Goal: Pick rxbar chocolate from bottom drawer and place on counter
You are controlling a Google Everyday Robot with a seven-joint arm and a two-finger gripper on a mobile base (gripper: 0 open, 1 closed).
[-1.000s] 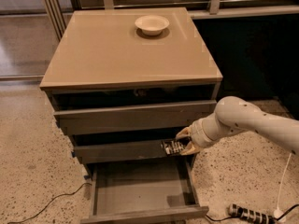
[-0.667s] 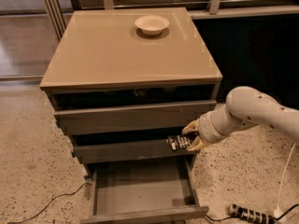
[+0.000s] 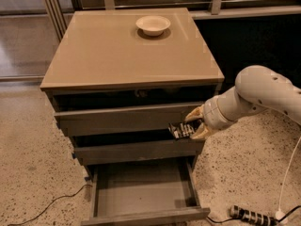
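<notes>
My gripper (image 3: 192, 126) is shut on the rxbar chocolate (image 3: 182, 130), a small black bar with white lettering. It holds the bar in the air in front of the middle drawer's right end, level with the gap under the top drawer. The bottom drawer (image 3: 143, 192) is pulled out and its grey floor shows nothing on it. The counter (image 3: 113, 51) is the glossy tan top of the cabinet, well above the gripper.
A cream bowl (image 3: 153, 24) stands near the counter's back edge. My white arm (image 3: 263, 95) reaches in from the right. Cables and a power strip (image 3: 254, 215) lie on the speckled floor. A railing and dark panel stand behind the cabinet.
My gripper has risen with the bar, from just above the bottom drawer to the height of the middle drawer's top. The arm's elbow has lifted with it.
</notes>
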